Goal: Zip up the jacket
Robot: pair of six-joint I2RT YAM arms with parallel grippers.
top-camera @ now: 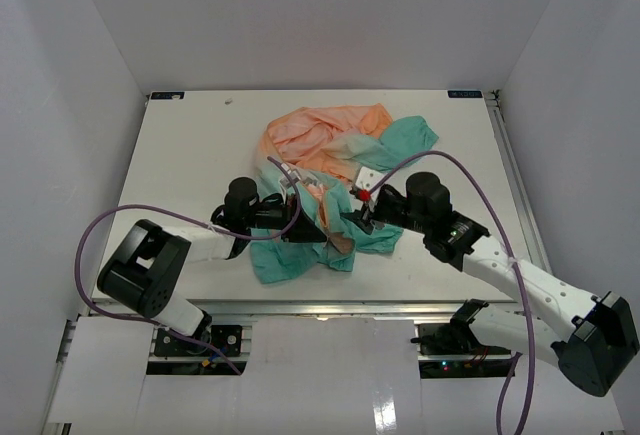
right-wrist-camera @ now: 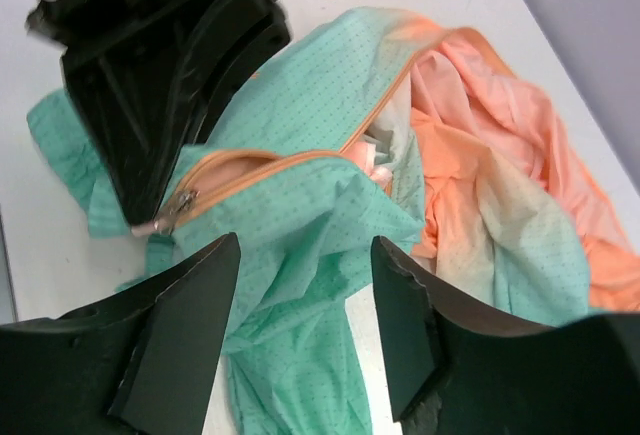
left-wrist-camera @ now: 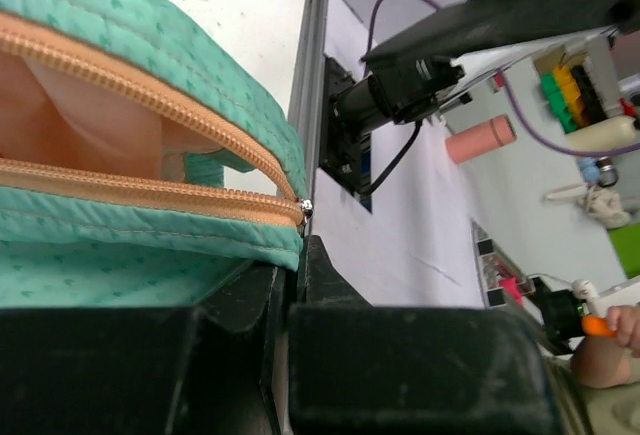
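The jacket (top-camera: 330, 150) lies crumpled mid-table, peach at the far end and teal toward me. My left gripper (top-camera: 303, 223) is shut on the teal hem (left-wrist-camera: 150, 255) at the bottom end of the orange zipper (left-wrist-camera: 150, 195), whose two rows meet just above the fingertips and part to the left. My right gripper (top-camera: 358, 217) is close beside it. In the right wrist view its jaws (right-wrist-camera: 305, 295) stand open above loose teal fabric and hold nothing. The zipper slider (right-wrist-camera: 178, 205) with a pale pull sits left of them, under the left gripper's black fingers (right-wrist-camera: 150, 145).
The white table (top-camera: 190, 145) is enclosed by white walls on three sides. A metal rail (top-camera: 515, 185) runs along its right edge. Purple cables (top-camera: 100, 230) loop from both arms, one arching over the jacket. The arm bases stand at the near edge.
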